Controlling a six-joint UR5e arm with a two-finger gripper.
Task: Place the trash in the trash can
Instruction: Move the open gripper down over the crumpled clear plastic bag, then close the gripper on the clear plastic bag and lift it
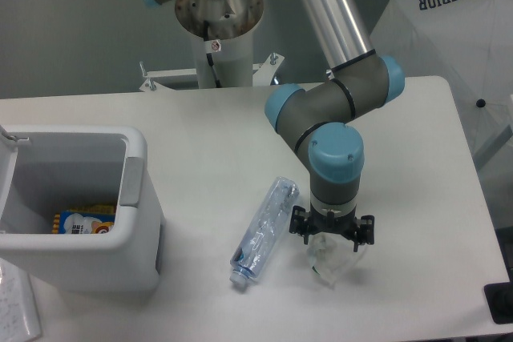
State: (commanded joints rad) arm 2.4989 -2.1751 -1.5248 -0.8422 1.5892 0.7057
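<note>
The clear bluish bottle [264,231] lies on its side on the white table, cap end toward the front left, just left of my gripper. The small clear wrinkly bag [327,268] lies on the table directly under my gripper [331,252]. The gripper points straight down with its jaws spread to either side of the bag; I see no grip on it. The white trash can [136,222] stands at the front left, well left of the bottle, with its grey panel facing the bottle.
A yellow-and-blue printed packet [80,222] lies inside the trash can. The arm's base column [218,30] stands at the table's back edge. A white fabric object [465,22] sits off the table at the right. The table's front edge is close below the bag.
</note>
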